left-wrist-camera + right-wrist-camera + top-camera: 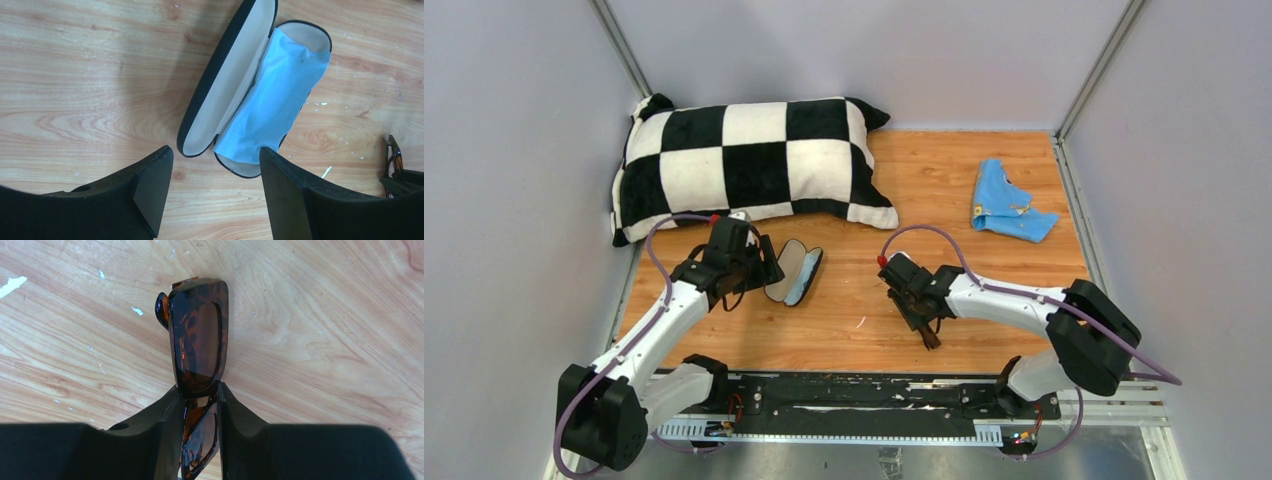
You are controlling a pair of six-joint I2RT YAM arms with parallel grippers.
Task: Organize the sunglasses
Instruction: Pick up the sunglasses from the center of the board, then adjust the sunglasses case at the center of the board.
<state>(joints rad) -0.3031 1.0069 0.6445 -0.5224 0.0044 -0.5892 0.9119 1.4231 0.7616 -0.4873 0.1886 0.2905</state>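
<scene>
The sunglasses (197, 340) are tortoiseshell brown with tinted lenses, folded and lying on the wooden table. My right gripper (198, 390) is shut on them near the bridge, one finger pressing each side. In the top view they poke out below the right gripper (921, 318) as a dark stub (929, 338). A black case (220, 95) lies open with a pale lining and a light blue cloth (280, 100) in one half. My left gripper (215, 160) hovers open just short of the case's near end, holding nothing. The sunglasses (394, 159) also show at the left wrist view's right edge.
A black-and-white chequered pillow (744, 165) lies at the back left, just behind the case (792, 272) and the left gripper (769, 268). A crumpled blue cloth (1009, 210) sits at the back right. Grey walls close in three sides of the table.
</scene>
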